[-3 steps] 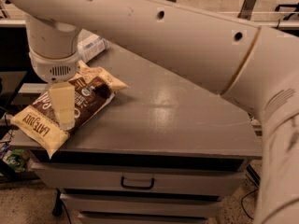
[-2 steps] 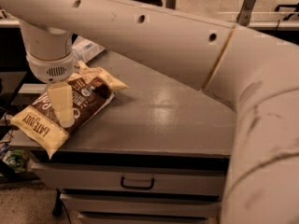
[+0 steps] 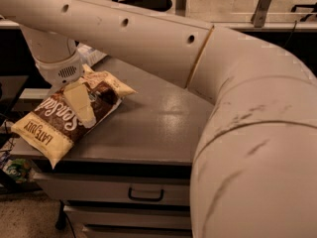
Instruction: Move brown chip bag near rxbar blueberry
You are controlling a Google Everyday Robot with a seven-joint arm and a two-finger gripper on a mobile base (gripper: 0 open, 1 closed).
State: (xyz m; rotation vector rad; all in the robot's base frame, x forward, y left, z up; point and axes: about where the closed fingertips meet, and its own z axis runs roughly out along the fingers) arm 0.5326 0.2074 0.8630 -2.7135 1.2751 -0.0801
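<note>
The brown chip bag (image 3: 44, 133) lies at the left end of the grey table (image 3: 148, 128). It has a dark brown centre with white script and pale yellow ends, and its "LATE JULY" end hangs over the table's front left corner. My gripper (image 3: 82, 109) points down from the wrist and rests on the middle of the bag. The rxbar blueberry is out of view or hidden behind my arm.
My arm (image 3: 237, 108) crosses the whole view and hides the table's back and right side. A clear plastic item (image 3: 90, 52) lies behind the wrist. Drawers with a handle (image 3: 145, 195) sit under the table. The floor is below at the left.
The arm's elbow has swung closer and fills more of the right side. The gripper has shifted slightly right over the bag. The bag has barely moved.
</note>
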